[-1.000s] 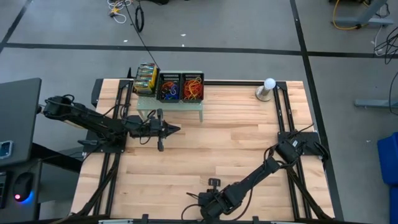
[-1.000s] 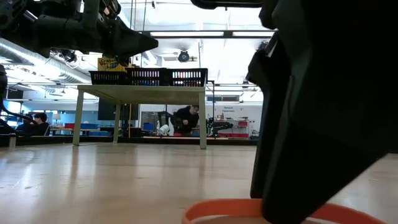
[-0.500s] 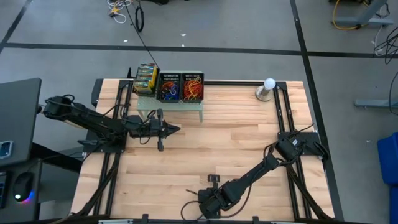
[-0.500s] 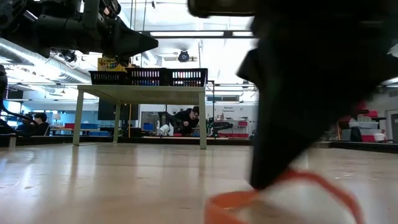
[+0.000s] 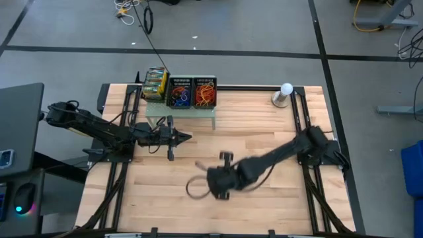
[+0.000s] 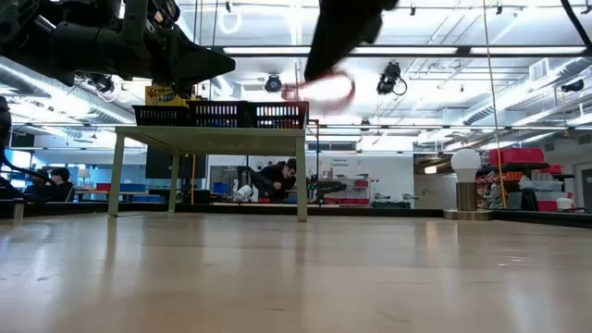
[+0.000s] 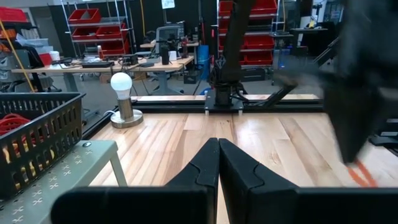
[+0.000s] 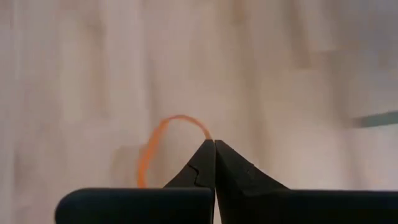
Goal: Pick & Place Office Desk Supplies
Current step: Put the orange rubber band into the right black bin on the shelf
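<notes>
An orange rubber band (image 8: 163, 132) hangs in the air over the middle of the table, with my right gripper (image 8: 214, 144) shut on it. The high view shows the band (image 5: 195, 187) as a blurred loop beside that gripper (image 5: 211, 186). In the low view the band (image 6: 321, 90) is well above the tabletop. My left gripper (image 5: 188, 137) is shut and level, empty, just in front of the pale-green shelf (image 5: 182, 115). On the shelf stand two black mesh trays (image 5: 192, 92) holding coloured bands. My right gripper pinches one short stretch of the band's loop (image 8: 207, 133) between its two fingertips. The fingers slant down from the table's right side. The rest of the loop curves out past the tips, and the band is lifted clear of the table.
A yellow-green box (image 5: 155, 83) stands on the shelf left of the trays. A white bulb lamp (image 5: 285, 93) stands at the far right corner. Bare wood (image 5: 264, 132) lies between the shelf and my right arm.
My right gripper has gone up from the table's near edge and toward its middle, tipping a little less steeply downward. The orange band, which lay flat on the wood by the near edge, has gone up with it and now hangs clear of the table.
</notes>
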Controlling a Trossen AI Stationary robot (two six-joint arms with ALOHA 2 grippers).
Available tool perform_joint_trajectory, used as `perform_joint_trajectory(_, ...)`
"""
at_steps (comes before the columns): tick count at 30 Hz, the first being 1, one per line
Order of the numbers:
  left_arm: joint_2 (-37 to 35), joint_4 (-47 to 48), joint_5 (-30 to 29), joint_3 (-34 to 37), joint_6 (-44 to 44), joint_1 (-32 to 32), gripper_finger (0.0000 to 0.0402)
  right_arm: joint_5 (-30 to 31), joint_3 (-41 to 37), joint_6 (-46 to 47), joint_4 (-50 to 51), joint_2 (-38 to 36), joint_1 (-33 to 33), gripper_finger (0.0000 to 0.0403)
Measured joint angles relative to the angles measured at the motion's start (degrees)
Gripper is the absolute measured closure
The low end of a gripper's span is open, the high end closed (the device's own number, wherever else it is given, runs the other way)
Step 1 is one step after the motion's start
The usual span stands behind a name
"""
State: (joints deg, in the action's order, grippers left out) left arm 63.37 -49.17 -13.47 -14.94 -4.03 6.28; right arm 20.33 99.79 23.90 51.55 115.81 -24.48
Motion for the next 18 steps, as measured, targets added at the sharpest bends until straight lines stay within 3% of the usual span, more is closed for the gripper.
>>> perform_joint_trajectory(6, 0.0, -0.04, 0.0, 0.02, 0.0, 0.0, 0.0388, 1.91, 0.01, -4.33, 2.14, -9.86, 9.01, 0.0402)
perform_joint_trajectory(12, 0.0, -0.09, 0.01, 0.02, 0.0, 0.01, 0.0388, 4.73, 0.13, -12.43, 0.58, -16.08, 22.42, 0.0402)
perform_joint_trajectory(15, 0.0, -0.35, 0.0, 0.02, 0.0, 0.02, 0.0388, 4.02, 0.11, -18.94, -5.64, -16.17, 29.96, 0.0402)
perform_joint_trajectory(18, 0.0, -0.45, 0.02, 0.02, 0.03, 0.02, 0.0388, -1.16, 0.13, -22.97, -15.23, -15.21, 36.76, 0.0403)
